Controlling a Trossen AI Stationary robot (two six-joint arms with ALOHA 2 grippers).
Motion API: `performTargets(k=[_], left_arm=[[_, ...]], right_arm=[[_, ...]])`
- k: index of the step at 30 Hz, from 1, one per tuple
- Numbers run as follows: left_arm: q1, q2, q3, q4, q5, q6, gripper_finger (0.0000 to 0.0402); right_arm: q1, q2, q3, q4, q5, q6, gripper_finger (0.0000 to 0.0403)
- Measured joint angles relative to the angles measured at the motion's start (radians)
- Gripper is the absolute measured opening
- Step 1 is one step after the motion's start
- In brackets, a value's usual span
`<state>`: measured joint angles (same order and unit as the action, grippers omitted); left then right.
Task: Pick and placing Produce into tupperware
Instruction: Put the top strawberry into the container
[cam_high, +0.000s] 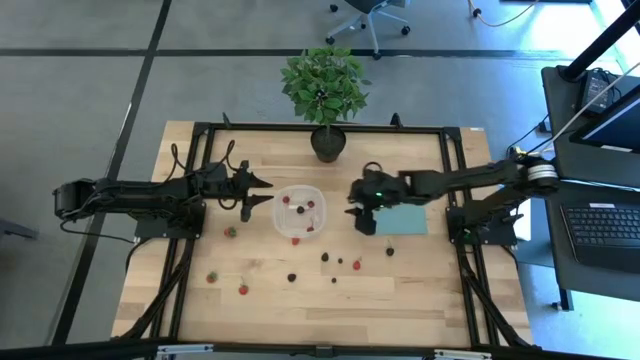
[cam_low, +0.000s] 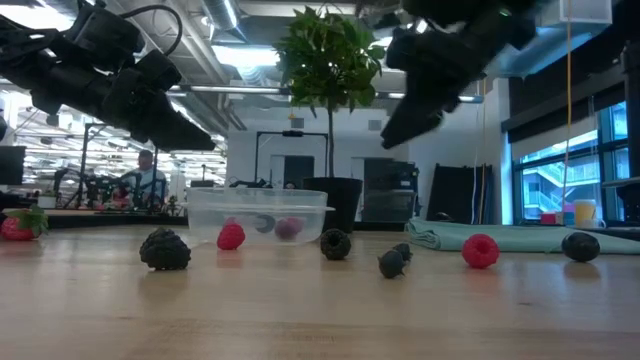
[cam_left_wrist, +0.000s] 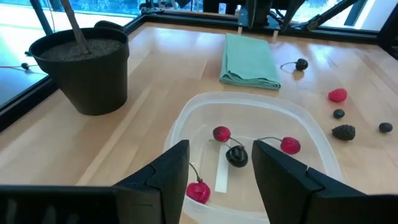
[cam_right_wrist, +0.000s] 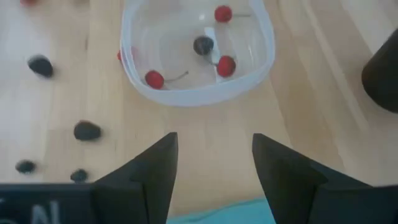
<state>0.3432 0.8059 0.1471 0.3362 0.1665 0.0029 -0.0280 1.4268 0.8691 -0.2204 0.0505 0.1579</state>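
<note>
Spreading beneath both arms, the counter (cam_high: 400, 290) is carrying the tupperware (cam_high: 300, 212), which is sitting between the left tool (cam_high: 262, 192) and right tool (cam_high: 362, 218). Both tools are hanging released and empty above it. Four berries (cam_left_wrist: 236, 155) are lying inside; others are lying scattered across the counter.

Robotics lab: arm rigs, exposed ducts (cam_low: 200, 60).

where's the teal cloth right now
In the high view the teal cloth lies right of the tupperware, directly under the right arm.
</note>
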Motion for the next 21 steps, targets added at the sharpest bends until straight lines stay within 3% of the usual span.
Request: performTargets(k=[7,15,21], left_arm=[[-0.018,0.000,0.000,0.009,0.004,-0.021,0.0168],[-0.067,-0.001,0.002,0.072,0.005,-0.053,0.0168],[-0.176,-0.001,0.095,-0.016,-0.049,-0.019,0.0168]], right_arm=[[0.000,-0.077,-0.174,0.205,0.000,0.021,0.0209],[0.000,-0.077,-0.179,0.215,0.000,0.017,0.0209],[0.000,-0.076,-0.179,0.216,0.000,0.005,0.0209]])
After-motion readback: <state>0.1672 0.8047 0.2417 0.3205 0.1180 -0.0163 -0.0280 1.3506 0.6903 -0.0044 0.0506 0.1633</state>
